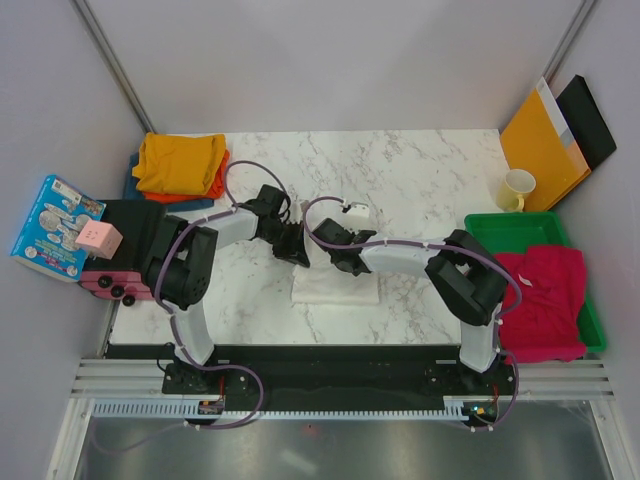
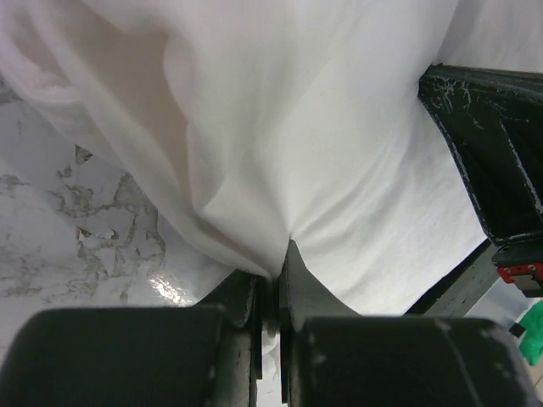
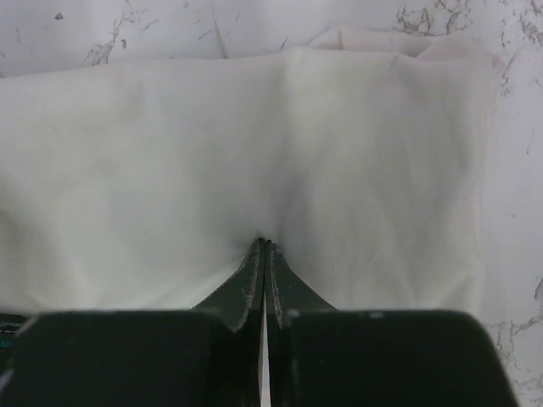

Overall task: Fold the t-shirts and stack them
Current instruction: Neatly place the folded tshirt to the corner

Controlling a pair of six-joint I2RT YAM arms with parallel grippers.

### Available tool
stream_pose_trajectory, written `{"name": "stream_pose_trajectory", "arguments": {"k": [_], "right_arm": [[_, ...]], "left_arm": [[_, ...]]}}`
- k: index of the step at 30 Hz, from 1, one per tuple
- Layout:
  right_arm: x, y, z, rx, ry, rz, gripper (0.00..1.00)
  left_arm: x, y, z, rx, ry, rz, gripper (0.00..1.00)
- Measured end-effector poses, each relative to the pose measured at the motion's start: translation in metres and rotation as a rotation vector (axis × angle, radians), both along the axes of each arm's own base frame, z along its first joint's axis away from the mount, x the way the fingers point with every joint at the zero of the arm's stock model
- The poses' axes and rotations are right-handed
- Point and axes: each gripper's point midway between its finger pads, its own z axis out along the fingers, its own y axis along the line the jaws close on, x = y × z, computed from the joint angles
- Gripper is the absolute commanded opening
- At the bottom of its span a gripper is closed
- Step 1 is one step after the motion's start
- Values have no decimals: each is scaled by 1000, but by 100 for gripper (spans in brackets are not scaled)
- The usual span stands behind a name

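Left hand (image 2: 270,270): fills the bottom of its wrist view, with 2 dark fingers pressed together on a pinch of white cloth that puckers to a point between them.
Right hand (image 3: 265,246): also closed tight, its 2 fingers nipping a small gather of the same cloth.
White t-shirt (image 1: 335,287): folded to a small rectangle near the middle of the bench (image 1: 430,170). Both hands grip it short of its far edge, and the arms reach in from either side.
Bench: white marble with grey veins, visible around the white t-shirt.
Yellow t-shirt (image 1: 180,160): folded, well off to the far left of the white t-shirt, on top of a stack.
Orange t-shirt (image 1: 208,186): directly under the yellow one, with only its right edge showing.
Blue t-shirt (image 1: 190,203): at the bottom of that stack, only a sliver visible.
Crimson-pink t-shirt (image 1: 545,290): crumpled, well to the right of the white t-shirt, lying in the green tray (image 1: 500,220) and spilling over its near end.
Mug (image 1: 517,188): cream, to the far right of the white t-shirt, just beyond the tray.
Envelope (image 1: 540,140): orange-yellow, past the mug from the white t-shirt, in the far right corner.
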Motion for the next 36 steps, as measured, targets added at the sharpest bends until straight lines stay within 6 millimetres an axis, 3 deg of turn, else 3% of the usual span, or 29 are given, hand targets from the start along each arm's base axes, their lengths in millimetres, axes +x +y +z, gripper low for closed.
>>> {"name": "stream_pose_trajectory", "arguments": {"k": [1,4,7,13,20,27,36], "right_arm": [[0,0,1,-3,0,6,34],[-2,1,4,-34,-3,43,65],[2,7,17,-51,-27,72,73],[19,23,80,12,-146,95,74],[18,7,144,74,-270,64,74],[1,-22,147,44,-287,49,74],[-11,-47,155,20,-318,34,74]], "left_arm": [[-1,0,0,4,-7,-6,2],[-4,4,2,37,-35,-34,2],[-7,9,7,71,-62,-55,2],[1,15,35,103,-137,-71,2],[22,16,82,109,-291,-74,2],[57,23,124,152,-436,-61,2],[143,39,175,242,-616,-22,2]]}}
